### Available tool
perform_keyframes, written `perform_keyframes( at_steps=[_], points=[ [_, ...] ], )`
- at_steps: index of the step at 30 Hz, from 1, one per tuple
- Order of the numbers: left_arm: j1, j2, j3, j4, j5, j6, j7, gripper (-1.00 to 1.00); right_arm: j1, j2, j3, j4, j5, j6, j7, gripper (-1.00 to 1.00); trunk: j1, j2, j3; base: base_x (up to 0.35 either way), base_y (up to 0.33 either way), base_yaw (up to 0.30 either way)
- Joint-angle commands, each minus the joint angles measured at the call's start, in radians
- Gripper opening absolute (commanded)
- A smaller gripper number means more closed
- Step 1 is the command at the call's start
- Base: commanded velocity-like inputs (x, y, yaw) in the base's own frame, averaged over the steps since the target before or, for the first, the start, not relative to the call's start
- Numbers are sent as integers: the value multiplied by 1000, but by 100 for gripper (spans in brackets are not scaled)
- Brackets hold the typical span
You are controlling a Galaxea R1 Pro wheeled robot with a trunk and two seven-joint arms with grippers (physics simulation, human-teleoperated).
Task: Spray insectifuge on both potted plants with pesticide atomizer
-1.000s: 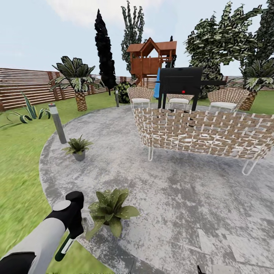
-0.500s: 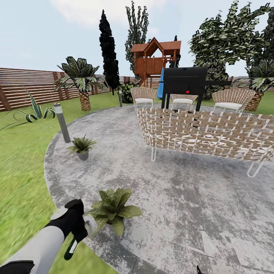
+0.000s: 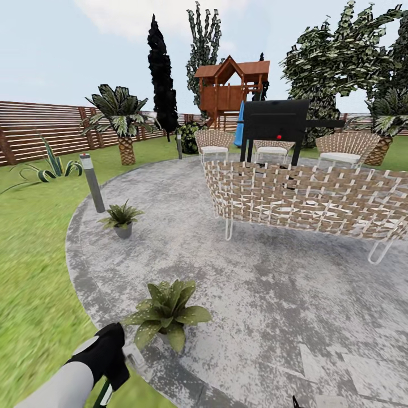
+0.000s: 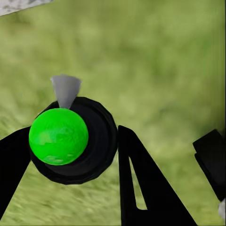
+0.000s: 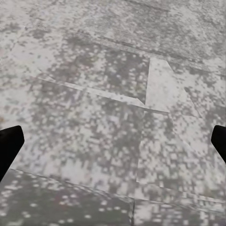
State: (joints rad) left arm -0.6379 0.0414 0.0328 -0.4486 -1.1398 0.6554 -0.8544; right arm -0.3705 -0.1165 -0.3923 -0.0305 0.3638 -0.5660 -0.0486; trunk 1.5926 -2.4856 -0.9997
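My left gripper (image 3: 113, 362) is low at the head view's bottom left, over the lawn edge, shut on the pesticide atomizer (image 3: 105, 393). Its dark green body hangs below the gripper and its whitish head points at the near potted plant (image 3: 167, 313), a short gap away. In the left wrist view the atomizer (image 4: 59, 136) shows end-on as a bright green round in a dark ring, between the black fingers (image 4: 141, 188) of the left gripper (image 4: 68, 139). The far potted plant (image 3: 121, 217) stands at the patio's left rim. My right gripper (image 5: 113, 143) hangs open over stone slabs.
A grey bollard lamp (image 3: 93, 182) stands behind the far plant. A wicker sofa (image 3: 306, 198), wicker chairs and a black grill (image 3: 275, 122) fill the patio's (image 3: 238, 294) back right. Lawn (image 3: 34, 272) spreads left to the slat fence (image 3: 39, 133), with a palm (image 3: 122, 122).
The view shifted slightly a second ago as the camera moved. Since then my left arm has sunk lower with the atomizer, still beside the near plant.
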Motion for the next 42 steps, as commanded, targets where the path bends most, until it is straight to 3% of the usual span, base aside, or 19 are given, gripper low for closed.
perform_keyframes(
  at_steps=[1,7,22,26,42],
  points=[
    [0,-2,6,-3,6,2,-6,-100,-1,0,-5,1,10,-3,-5,100,0,0,-1,0,0,0],
    [-1,-2,7,-6,15,2,-5,-100,-1,2,-5,1,9,-3,-5,100,0,0,-1,0,0,32],
    [-2,-13,7,-45,29,3,-4,-100,-1,3,-5,1,9,-3,-5,100,0,0,-1,0,0,259],
    [-8,-21,5,-47,72,3,-3,-100,-1,-4,-5,1,10,-5,-5,100,0,0,-1,0,0,38],
    [-6,-21,7,-94,75,3,-5,-100,-1,-2,-5,1,9,-5,-5,100,0,0,-1,145,0,26]
  ],
)
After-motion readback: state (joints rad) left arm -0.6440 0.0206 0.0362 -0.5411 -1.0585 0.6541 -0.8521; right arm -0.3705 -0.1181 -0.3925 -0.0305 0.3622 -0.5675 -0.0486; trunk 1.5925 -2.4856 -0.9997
